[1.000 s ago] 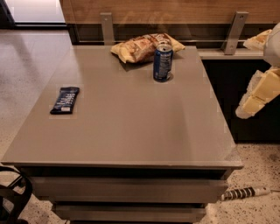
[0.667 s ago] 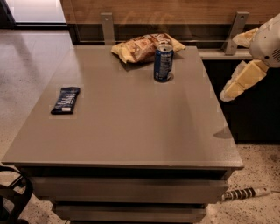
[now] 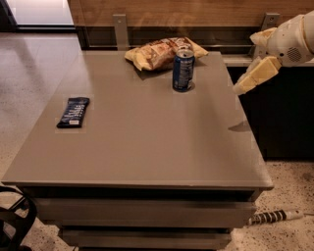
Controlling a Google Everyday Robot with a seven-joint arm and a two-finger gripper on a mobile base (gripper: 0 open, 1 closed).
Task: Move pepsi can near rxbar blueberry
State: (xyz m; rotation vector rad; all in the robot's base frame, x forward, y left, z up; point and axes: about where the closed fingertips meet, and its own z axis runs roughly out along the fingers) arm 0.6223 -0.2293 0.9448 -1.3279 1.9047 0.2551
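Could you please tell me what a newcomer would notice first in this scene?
The blue pepsi can stands upright near the far edge of the table, in front of a yellow-brown chip bag. The dark rxbar blueberry lies flat near the left edge, well apart from it. The tool hangs at the right edge, clear of the can.

I seem to work in an office break area: a plain grey table [image 3: 147, 147] with a chip bag [image 3: 154, 53], speckled terrazzo floor [image 3: 29, 63], wood-panelled wall [image 3: 196, 10] behind metal brackets [image 3: 119, 29]; my gripper [image 3: 241, 88] hangs by the table's right edge
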